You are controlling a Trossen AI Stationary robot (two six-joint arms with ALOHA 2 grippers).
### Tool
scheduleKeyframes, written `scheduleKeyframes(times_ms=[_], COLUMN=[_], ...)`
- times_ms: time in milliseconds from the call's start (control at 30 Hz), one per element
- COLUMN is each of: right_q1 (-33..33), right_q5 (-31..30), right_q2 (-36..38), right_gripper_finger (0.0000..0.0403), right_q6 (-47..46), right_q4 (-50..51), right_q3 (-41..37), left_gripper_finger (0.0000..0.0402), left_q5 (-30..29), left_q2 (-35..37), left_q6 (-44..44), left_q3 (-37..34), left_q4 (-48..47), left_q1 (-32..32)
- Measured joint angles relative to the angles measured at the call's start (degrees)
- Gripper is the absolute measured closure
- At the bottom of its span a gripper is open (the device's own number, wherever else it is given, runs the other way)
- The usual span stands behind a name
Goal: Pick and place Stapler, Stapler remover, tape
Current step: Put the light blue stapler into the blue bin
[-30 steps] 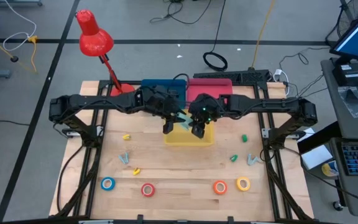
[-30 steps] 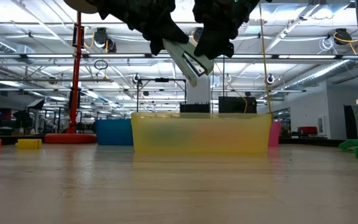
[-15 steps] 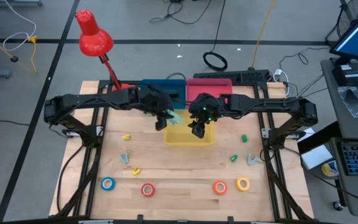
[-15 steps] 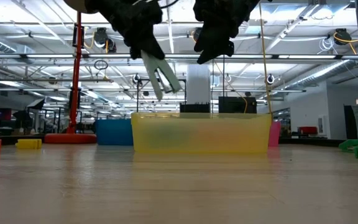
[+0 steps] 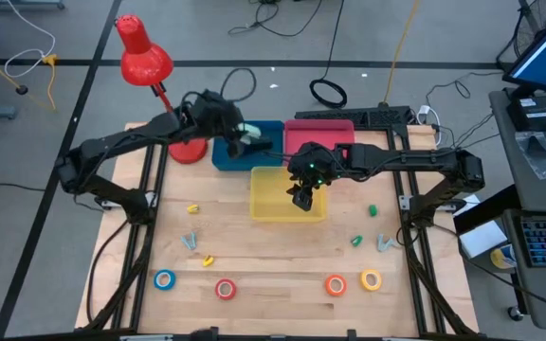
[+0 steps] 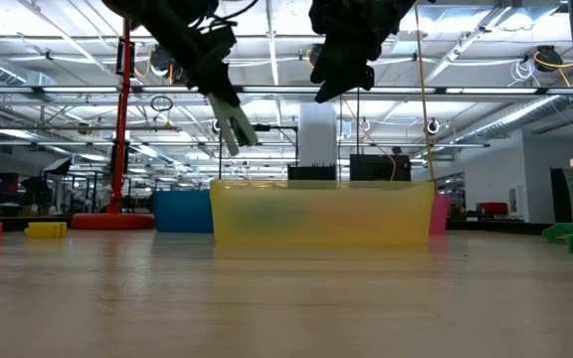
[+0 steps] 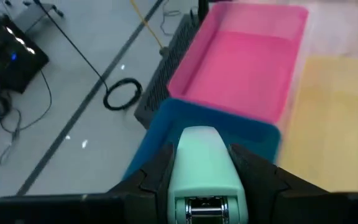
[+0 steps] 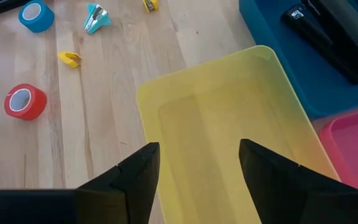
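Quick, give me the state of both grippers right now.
Left gripper: closed on the pale green stapler, above the blue bin.
Right gripper: open, holding nothing, over the yellow bin.

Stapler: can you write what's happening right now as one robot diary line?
left gripper: shut on mint stapler, above blue bin | right gripper: open, empty, over yellow bin | tape rolls: on table

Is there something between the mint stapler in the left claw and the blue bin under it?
Nothing visible. The left claw holds the mint stapler over the blue bin; a black stapler already lies inside, leaving free space.
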State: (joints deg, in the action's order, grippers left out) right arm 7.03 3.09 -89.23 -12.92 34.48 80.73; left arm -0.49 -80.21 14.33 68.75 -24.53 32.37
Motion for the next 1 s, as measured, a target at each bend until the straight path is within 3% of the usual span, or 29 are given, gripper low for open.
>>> scheduleKeyframes(times_ms=[267, 1000], right_q1=[0.0, 0.0], right_q5=[-0.04, -0.07], right_q2=[-0.02, -0.04], right_gripper_finger=[0.0194, 0.0199], right_q6=[-0.99, -2.72], right_q4=[-0.02, 0.0], right_q3=[0.0, 0.0], left_gripper_finger=[0.0272, 0.0263], left_q5=[7.82, 8.23], left_q2=[-5.82, -18.67], left_q6=[4.47, 9.54], left_q3=[0.0, -0.02], left_q4=[5.03, 11.58], left_q1=[7.02, 12.28])
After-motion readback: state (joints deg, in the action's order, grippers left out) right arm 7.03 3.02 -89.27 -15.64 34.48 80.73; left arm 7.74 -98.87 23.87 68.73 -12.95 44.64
